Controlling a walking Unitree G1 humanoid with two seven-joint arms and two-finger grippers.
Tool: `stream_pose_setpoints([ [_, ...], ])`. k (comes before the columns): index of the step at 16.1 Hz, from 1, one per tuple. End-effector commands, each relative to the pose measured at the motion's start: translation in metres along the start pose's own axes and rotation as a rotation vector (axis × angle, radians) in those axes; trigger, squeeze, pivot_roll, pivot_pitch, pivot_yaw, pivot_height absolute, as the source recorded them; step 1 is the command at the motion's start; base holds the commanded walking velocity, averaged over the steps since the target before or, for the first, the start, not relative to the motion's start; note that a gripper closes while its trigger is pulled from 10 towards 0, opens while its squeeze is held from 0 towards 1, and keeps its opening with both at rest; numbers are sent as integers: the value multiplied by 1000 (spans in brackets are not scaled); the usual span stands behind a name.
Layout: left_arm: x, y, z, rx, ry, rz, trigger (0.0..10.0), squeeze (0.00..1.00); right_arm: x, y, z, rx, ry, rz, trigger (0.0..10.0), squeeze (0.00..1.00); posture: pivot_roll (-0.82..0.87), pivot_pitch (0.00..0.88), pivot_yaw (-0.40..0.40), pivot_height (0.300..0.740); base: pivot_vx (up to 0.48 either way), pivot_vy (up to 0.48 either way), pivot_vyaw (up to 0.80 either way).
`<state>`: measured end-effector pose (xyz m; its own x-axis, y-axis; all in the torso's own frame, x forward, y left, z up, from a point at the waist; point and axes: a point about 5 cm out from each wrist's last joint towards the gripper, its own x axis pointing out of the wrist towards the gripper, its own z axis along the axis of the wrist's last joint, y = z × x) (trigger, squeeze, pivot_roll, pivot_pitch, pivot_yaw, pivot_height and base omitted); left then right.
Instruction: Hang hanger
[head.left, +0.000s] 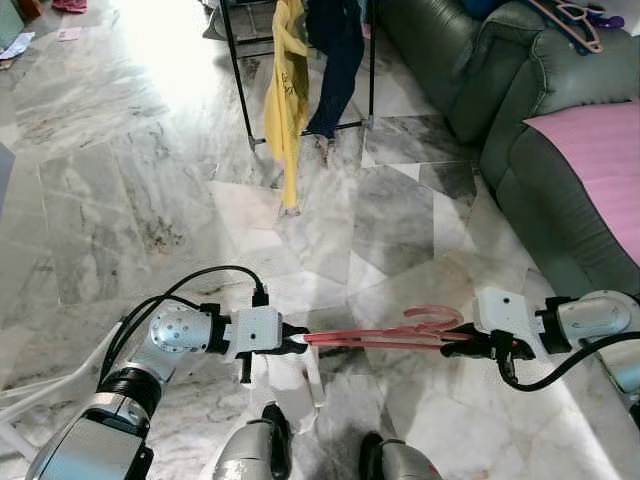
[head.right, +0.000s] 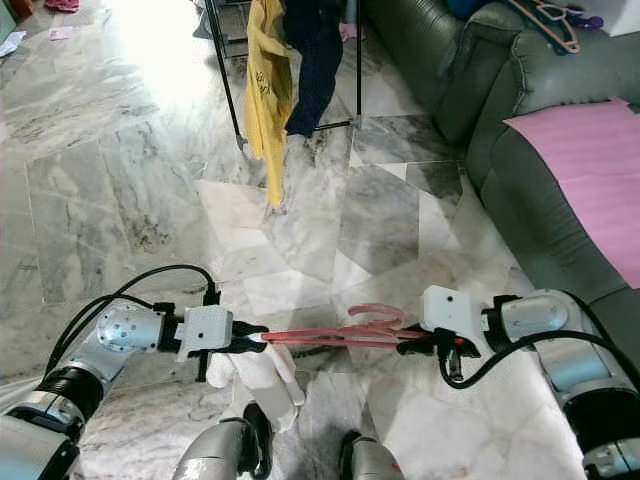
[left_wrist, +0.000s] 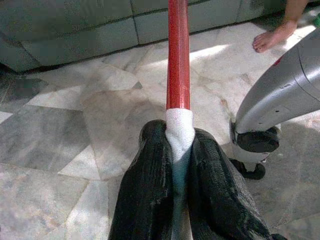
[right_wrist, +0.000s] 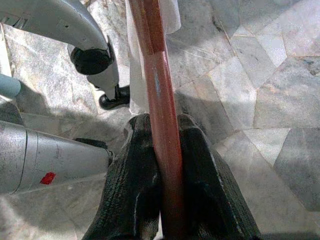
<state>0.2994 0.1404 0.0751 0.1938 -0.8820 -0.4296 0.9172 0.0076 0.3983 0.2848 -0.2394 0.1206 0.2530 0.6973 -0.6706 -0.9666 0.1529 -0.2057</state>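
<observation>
While clamped at both ends, 1 red hanger (head.left: 375, 336) btwn 2 tools: left tool (head.left: 296, 340), right tool (head.left: 455, 345).

Silver arms, white wrist blocks, black cables; black-fingered left gripper (head.left: 297, 341), right gripper (head.left: 452, 347); possibly perforated elbow joint.

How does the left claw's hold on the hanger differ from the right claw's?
The left claw pinches the red hanger at the end wrapped in white cloth, while the right claw grips bare red plastic near the hook. The left reaches in from the robot's left, the right from its right. Both are shut on it, holding it level over the floor.
</observation>
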Motion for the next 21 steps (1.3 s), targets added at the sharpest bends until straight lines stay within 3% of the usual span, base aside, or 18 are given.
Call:
stream_pose_setpoints([
  [1, 10, 0, 9, 50, -40, -18, 10000, 0, 7, 4, -2, 27, -24, -16, 0, 0, -142, 221, 25, 740, 0, 0, 0],
  [7, 13, 4, 15, 78, -77, 23, 10000, 0, 12, 2, -5, 44, -93, -199, 0, 0, -140, 215, 42, 740, 0, 0, 0],
  [14, 16, 12, 21, 111, -79, 50, 10000, 0, 17, -1, -6, 33, -109, -309, 0, 0, -138, 206, 45, 740, 0, 0, 0],
  [21, 14, 34, 38, 185, -116, 157, 10000, 0, 45, 2, -2, 27, -157, -383, 0, 0, -128, 198, 48, 740, 0, 0, 0],
])
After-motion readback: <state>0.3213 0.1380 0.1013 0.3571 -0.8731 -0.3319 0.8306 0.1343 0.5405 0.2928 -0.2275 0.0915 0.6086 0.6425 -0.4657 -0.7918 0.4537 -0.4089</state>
